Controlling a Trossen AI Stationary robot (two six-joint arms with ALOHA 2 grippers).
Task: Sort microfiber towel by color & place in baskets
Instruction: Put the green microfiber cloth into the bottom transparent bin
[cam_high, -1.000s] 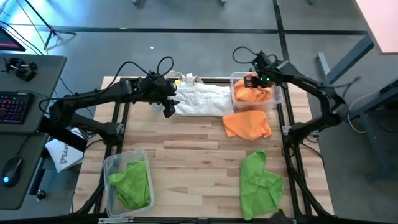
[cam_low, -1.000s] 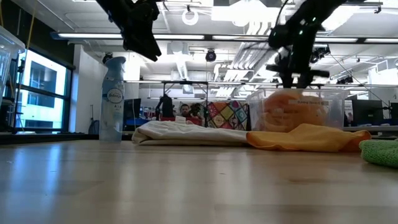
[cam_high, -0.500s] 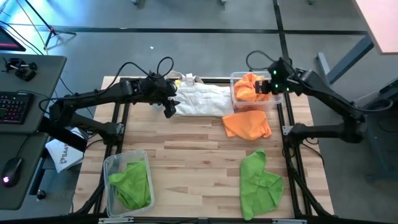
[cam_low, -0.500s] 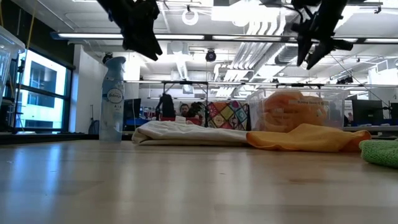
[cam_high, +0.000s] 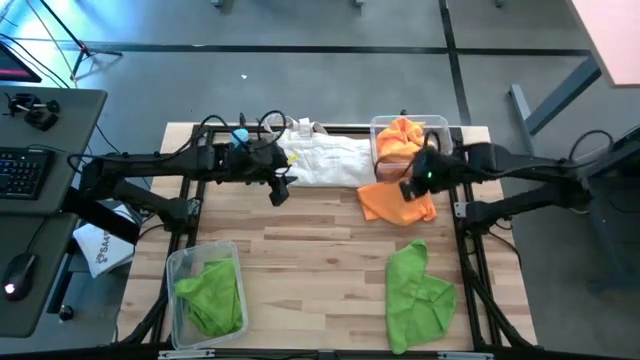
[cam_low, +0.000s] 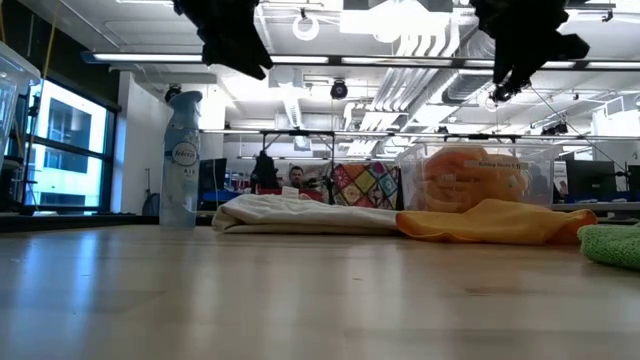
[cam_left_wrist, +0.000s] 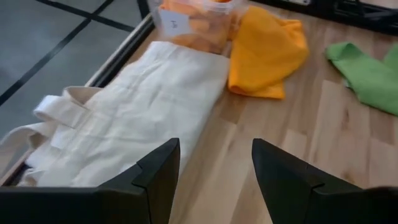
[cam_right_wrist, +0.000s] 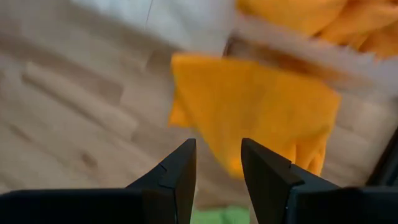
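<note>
A loose orange towel (cam_high: 397, 201) lies flat on the table in front of the far-right clear basket (cam_high: 443, 158), which holds bunched orange towels (cam_high: 402, 140). My right gripper (cam_high: 410, 186) hovers open above the loose orange towel (cam_right_wrist: 255, 106), apart from it. A green towel (cam_high: 415, 293) lies crumpled near the table's near right edge. The near-left basket (cam_high: 176, 270) holds a green towel (cam_high: 210, 298). My left gripper (cam_high: 278, 190) hangs open in the air beside the white bag (cam_high: 322, 160), and its wrist view shows the bag (cam_left_wrist: 137, 118) just ahead of it.
The white fabric bag (cam_low: 300, 212) lies flat along the far edge between the arms. A spray bottle (cam_low: 180, 160) stands at the far left. Bare wood (cam_high: 310, 250) spreads across the table's middle, between the two baskets and the green towel.
My right gripper has risen out of the far-right basket, swung briefly toward the right edge, then come toward the near edge to above the loose orange towel. My left gripper has shifted slightly toward the near edge. The towels have stayed where they were.
</note>
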